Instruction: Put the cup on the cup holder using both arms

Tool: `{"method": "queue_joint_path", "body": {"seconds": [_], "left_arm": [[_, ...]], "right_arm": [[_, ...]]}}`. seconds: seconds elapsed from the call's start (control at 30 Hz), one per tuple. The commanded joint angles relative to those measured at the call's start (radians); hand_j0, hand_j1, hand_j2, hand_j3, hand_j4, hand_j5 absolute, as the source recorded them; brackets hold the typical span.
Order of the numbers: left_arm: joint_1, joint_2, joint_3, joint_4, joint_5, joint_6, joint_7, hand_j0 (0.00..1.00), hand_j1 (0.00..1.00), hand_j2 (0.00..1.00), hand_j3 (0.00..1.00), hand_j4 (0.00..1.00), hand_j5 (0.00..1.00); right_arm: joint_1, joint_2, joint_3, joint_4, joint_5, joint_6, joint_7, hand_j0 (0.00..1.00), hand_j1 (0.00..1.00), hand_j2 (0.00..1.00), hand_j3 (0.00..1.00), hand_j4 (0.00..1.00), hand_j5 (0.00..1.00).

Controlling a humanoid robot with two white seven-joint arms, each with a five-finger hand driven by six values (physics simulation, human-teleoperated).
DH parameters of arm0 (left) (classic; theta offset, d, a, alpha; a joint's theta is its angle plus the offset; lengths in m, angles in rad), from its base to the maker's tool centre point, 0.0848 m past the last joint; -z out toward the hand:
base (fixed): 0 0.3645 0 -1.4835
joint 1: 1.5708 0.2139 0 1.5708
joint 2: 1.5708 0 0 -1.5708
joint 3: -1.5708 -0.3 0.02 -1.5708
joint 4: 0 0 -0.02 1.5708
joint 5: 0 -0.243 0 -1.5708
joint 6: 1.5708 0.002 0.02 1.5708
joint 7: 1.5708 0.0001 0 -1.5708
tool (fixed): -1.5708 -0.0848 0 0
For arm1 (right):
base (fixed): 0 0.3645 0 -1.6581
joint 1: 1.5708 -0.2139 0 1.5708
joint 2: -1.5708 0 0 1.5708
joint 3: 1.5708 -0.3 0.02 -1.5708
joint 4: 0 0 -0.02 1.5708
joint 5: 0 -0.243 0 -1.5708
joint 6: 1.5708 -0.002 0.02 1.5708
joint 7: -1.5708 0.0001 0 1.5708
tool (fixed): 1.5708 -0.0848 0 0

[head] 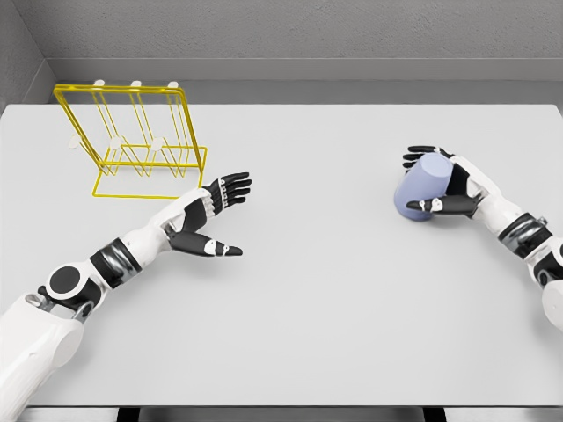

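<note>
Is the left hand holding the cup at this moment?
No, the left hand is open and empty near the yellow cup holder, while the right hand grasps the cup.

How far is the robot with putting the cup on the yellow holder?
Done: the right robot hand has closed around the blue cup, at the table's right side. In hand: the left robot hand waits open near the middle, likely to receive the cup. Left: the yellow cup holder at far left carries no cup, so the transfer and the placing remain.
</note>
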Motion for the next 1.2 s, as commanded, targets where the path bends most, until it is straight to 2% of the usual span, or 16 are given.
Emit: {"method": "queue_joint_path", "body": {"seconds": [0.0, 0.4, 0.6, 0.8, 0.97, 1.17], "left_arm": [[0.0, 0.0, 0.0, 0.003, 0.006, 0.0, 0.0, 1.0, 1.0, 1.0, 1.0, 1.0, 1.0], [-0.005, 0.0, 0.0, 0.016, 0.006, 0.0, 0.0, 1.0, 1.0, 1.0, 1.0, 1.0, 1.0], [-0.005, 0.002, 0.002, 0.014, 0.006, 0.0, 0.0, 1.0, 1.0, 1.0, 1.0, 1.0, 1.0], [-0.005, 0.003, 0.005, 0.014, 0.009, 0.0, 0.0, 1.0, 1.0, 1.0, 1.0, 1.0, 1.0], [-0.005, 0.005, 0.005, 0.014, 0.012, -0.002, 0.0, 1.0, 1.0, 1.0, 1.0, 1.0, 1.0], [-0.006, 0.008, 0.006, 0.016, 0.012, -0.002, 0.0, 1.0, 1.0, 1.0, 1.0, 1.0, 1.0]], "right_arm": [[0.0, -0.001, -0.004, -0.002, -0.004, -0.001, 0.0, 0.72, 0.72, 0.72, 0.72, 0.72, 0.72], [-0.018, -0.007, -0.004, -0.015, -0.001, -0.03, 0.0, 0.7, 0.7, 0.7, 0.7, 0.7, 0.7], [-0.023, -0.008, -0.002, -0.057, 0.0, -0.03, 0.0, 0.69, 0.69, 0.69, 0.69, 0.69, 0.69], [-0.026, -0.007, 0.002, -0.115, 0.0, -0.03, 0.0, 0.69, 0.69, 0.69, 0.69, 0.69, 0.69], [-0.023, -0.005, 0.01, -0.207, 0.0, -0.03, 0.0, 0.69, 0.69, 0.69, 0.69, 0.69, 0.69], [-0.021, 0.004, 0.054, -0.278, 0.0, -0.03, 0.0, 0.68, 0.68, 0.68, 0.68, 0.68, 0.68]]}}
